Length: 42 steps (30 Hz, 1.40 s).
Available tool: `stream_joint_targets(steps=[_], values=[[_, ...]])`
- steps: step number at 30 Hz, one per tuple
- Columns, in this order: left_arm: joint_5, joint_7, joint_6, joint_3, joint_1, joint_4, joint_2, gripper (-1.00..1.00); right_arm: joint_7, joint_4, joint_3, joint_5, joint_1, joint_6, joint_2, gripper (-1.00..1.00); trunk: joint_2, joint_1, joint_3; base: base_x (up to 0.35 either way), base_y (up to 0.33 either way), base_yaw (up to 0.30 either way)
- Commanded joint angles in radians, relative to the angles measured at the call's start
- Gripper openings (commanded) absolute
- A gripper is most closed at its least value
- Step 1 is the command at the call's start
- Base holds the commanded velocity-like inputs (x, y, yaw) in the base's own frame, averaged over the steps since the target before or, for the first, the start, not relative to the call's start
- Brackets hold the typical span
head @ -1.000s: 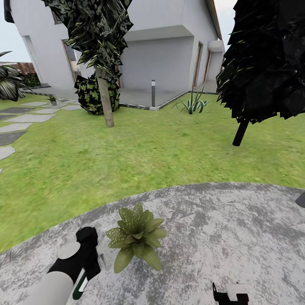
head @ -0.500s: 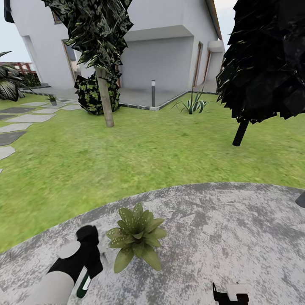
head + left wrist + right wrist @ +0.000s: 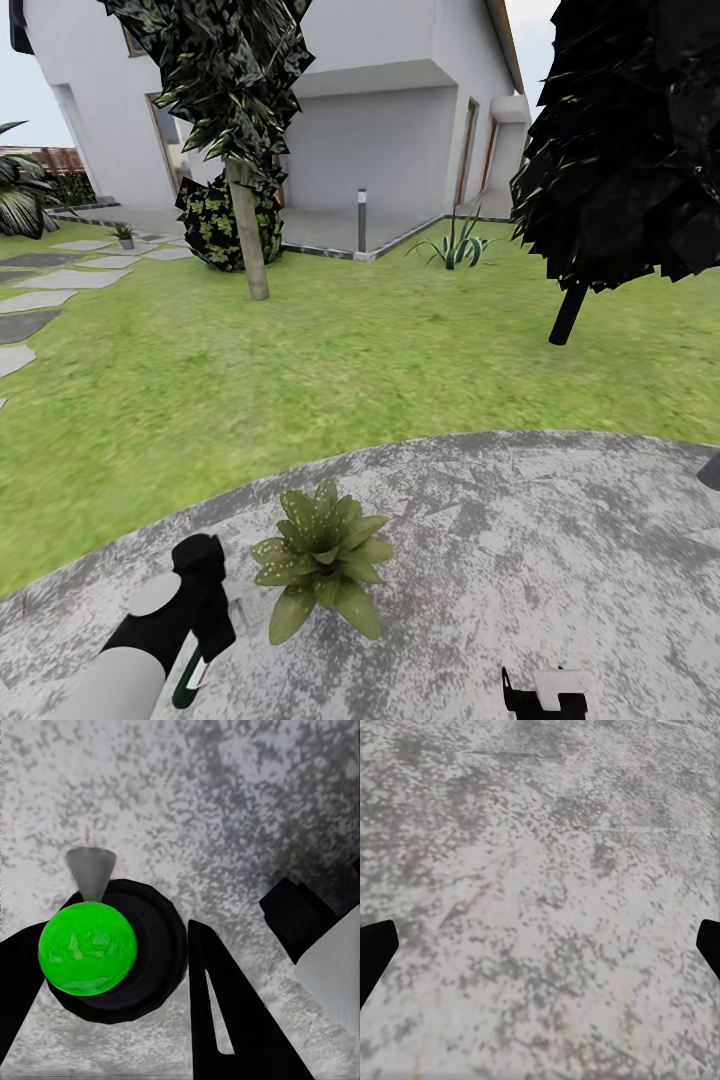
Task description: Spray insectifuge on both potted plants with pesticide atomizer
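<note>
Here, left fingers (image 3: 217, 1020) clasp the pesticide atomizer (image 3: 88, 949).

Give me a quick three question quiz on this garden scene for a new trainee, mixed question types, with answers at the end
1. True or false: the potted plant stands on the lawn.
2. Which gripper holds the pesticide atomizer? A) left B) right
3. Fill in: the plant's leaves carry whitish ____.

Key:
1. False; it stands on the grey patio.
2. A; the left gripper is shut on it, while the right gripper hangs open over bare paving.
3. Specks.
</note>
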Motion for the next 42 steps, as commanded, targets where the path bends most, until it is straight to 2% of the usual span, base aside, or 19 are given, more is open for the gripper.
stream_joint_targets(steps=[1,2,5,7,8,10,13,16,18,25,29,32,38,42], values=[[-0.005,-0.007,0.011,0.001,0.0,0.001,0.001,-1.0,-0.006,0.001,-0.004,0.011,-0.001,-0.003,0.0,1.0,0.0,0.0,-0.001,0.0,0.0,0.0],[-0.005,-0.006,0.01,0.001,0.0,0.002,0.003,-1.0,-0.006,0.001,-0.004,0.011,-0.001,-0.003,0.0,1.0,0.0,0.0,-0.001,0.0,0.0,0.0],[0.003,-0.004,0.01,0.001,0.001,0.007,0.033,-1.0,-0.006,0.001,-0.004,0.011,-0.001,-0.003,0.0,1.0,0.0,0.0,-0.001,0.0,0.0,0.0],[0.028,-0.005,0.007,0.001,0.005,0.011,0.049,-1.0,-0.006,0.001,-0.004,0.011,-0.001,-0.003,0.0,1.0,0.0,0.0,-0.001,0.0,0.0,0.0],[0.057,-0.005,-0.006,0.001,0.006,0.008,0.053,-1.0,-0.006,0.001,-0.004,0.011,-0.001,-0.003,0.0,1.0,0.0,0.0,-0.001,0.0,0.0,0.0],[0.081,-0.007,-0.021,0.0,0.005,0.002,0.052,-1.0,-0.006,0.001,-0.004,0.011,-0.001,-0.003,0.0,1.0,0.0,0.0,-0.001,0.0,0.0,0.0],[0.093,-0.01,-0.027,-0.005,-0.005,-0.007,0.035,-1.0,-0.006,0.001,-0.004,0.011,-0.001,-0.003,0.0,1.0,0.0,0.0,-0.001,0.0,0.0,0.0],[0.089,-0.008,-0.028,-0.007,-0.01,-0.01,0.005,-1.0,-0.006,0.001,-0.004,0.011,-0.001,-0.003,0.0,1.0,0.0,0.0,-0.001,0.0,0.0,0.0],[0.084,-0.003,-0.029,-0.01,-0.008,-0.01,-0.006,-1.0,-0.006,0.001,-0.004,0.011,-0.001,-0.003,0.0,1.0,0.0,0.0,-0.001,0.0,0.0,0.0],[0.08,0.005,-0.033,-0.011,0.006,-0.002,0.012,-1.0,-0.006,0.001,-0.004,0.011,-0.001,-0.003,0.0,1.0,0.0,0.0,-0.001,0.0,0.0,0.0],[0.082,0.007,-0.034,-0.008,0.024,0.008,0.041,-1.0,-0.006,0.001,-0.004,0.011,-0.001,-0.003,0.0,1.0,0.0,0.0,-0.001,0.0,0.0,0.0],[0.083,0.007,-0.034,-0.007,0.045,0.008,0.046,-1.0,-0.006,0.001,-0.004,0.011,-0.001,-0.003,0.0,1.0,0.0,0.0,-0.001,0.0,0.0,0.0],[0.083,0.007,-0.034,-0.012,0.046,-0.005,0.03,-1.0,-0.006,0.002,-0.004,0.011,-0.001,-0.003,0.0,1.0,0.0,0.0,-0.001,0.0,0.0,0.0],[0.083,0.006,-0.034,-0.049,0.038,-0.009,0.001,-1.0,-0.006,0.003,-0.004,0.011,-0.001,-0.003,0.0,1.0,0.0,0.0,-0.001,0.0,0.0,0.0]])
